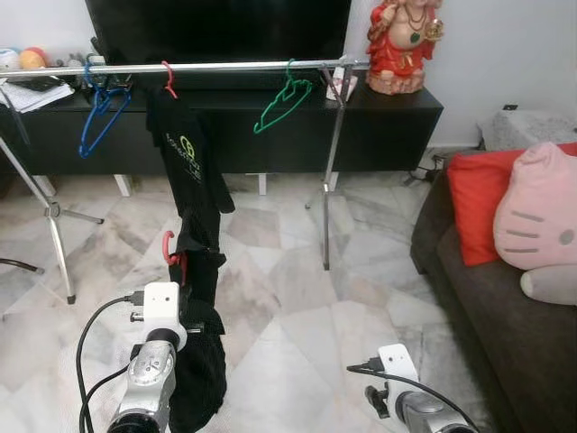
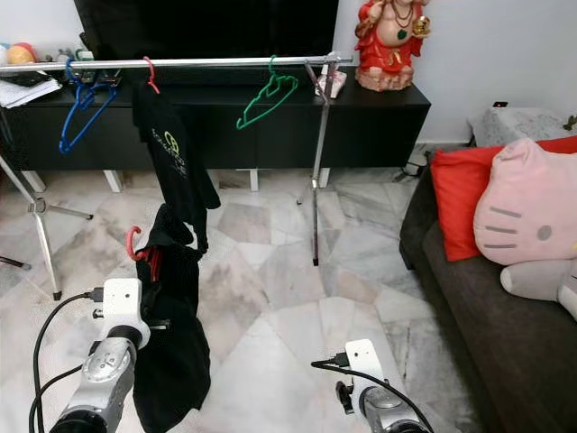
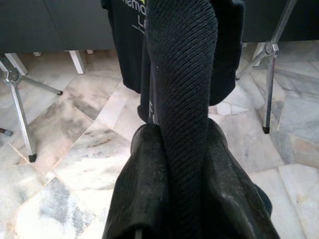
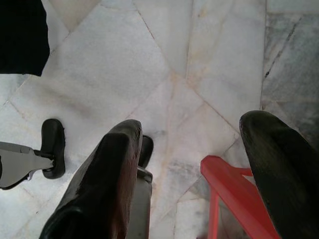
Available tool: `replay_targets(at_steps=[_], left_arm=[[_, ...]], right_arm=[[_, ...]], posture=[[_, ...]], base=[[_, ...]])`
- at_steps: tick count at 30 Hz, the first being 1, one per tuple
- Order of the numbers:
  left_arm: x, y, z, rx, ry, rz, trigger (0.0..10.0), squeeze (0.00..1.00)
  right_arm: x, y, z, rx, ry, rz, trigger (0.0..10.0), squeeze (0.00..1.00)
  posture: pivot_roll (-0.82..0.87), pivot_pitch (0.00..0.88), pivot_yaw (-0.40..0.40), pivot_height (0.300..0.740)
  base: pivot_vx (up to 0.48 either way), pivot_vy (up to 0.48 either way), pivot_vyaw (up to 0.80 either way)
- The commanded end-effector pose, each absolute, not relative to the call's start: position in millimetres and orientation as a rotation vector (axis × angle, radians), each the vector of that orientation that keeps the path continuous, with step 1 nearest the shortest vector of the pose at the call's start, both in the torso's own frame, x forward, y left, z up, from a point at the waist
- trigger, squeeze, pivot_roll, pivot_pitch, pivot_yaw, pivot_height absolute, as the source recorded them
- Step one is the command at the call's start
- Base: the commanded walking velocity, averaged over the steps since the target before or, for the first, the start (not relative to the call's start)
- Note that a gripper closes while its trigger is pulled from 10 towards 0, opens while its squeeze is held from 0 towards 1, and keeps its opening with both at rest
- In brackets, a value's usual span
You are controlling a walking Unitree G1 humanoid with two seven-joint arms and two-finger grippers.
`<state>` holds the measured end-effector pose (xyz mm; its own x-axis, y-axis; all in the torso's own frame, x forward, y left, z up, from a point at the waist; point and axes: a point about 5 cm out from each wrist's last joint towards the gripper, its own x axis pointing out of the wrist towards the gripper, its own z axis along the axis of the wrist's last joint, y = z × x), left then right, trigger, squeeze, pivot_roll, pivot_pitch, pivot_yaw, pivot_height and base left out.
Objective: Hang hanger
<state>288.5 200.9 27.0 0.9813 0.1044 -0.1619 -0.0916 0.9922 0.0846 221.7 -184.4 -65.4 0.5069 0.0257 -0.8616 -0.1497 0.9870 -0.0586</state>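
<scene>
The red plastic hanger (image 1: 171, 253) carries a black fabric garment (image 1: 200, 352), and its hook rises just above and ahead of the left gripper (image 3: 182, 164). That gripper's two black fingers are clamped narrow on a fold of the black garment, as the left wrist view shows; the cloth runs up between them and drapes below the silver left arm (image 1: 149, 383). The load is held low, well beneath the horizontal silver metal clothes rail (image 1: 225, 66).

Step in hand, by judgement: transport. The hanger is lifted and carried but not yet on the rail.

Ahead of and above the left gripper, the rail already holds a black printed T-shirt on a red hanger (image 1: 185, 153), a blue plastic hanger (image 1: 99, 113) to its left, and a green plastic hanger (image 1: 284, 99) to its right.

The right gripper (image 4: 192, 164) hangs low over the marble-pattern floor tiles (image 1: 288, 307), fingers spread wide and empty; a red plastic frame (image 4: 234, 194) lies below it.

Next move, by judgement: raise the left gripper until the hook clears the rail, align it with a free gap such as that between the T-shirt and the green hanger, then lower. The grip is on cloth, not plastic, so the hook may swing.
</scene>
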Motion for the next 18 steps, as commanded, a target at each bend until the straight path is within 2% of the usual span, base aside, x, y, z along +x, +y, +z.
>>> replay_targets(at_steps=[1, 18], left_arm=[[294.4, 205.3, 35.5, 0.077, 0.135, 0.105, 10.0, 0.0], [297.0, 210.4, 38.0, 0.078, 0.14, 0.093, 10.0, 0.0]], right_arm=[[223.6, -183.7, -64.3, -0.132, 1.029, 0.107, 10.0, 0.0], [224.1, -182.4, -64.2, -0.133, 1.026, 0.109, 10.0, 0.0]], posture=[[-0.05, 0.0, -0.056, 0.74], [-0.06, 0.0, -0.042, 0.74]], base=[[0.0, 0.251, 0.0], [0.0, 0.252, 0.0]])
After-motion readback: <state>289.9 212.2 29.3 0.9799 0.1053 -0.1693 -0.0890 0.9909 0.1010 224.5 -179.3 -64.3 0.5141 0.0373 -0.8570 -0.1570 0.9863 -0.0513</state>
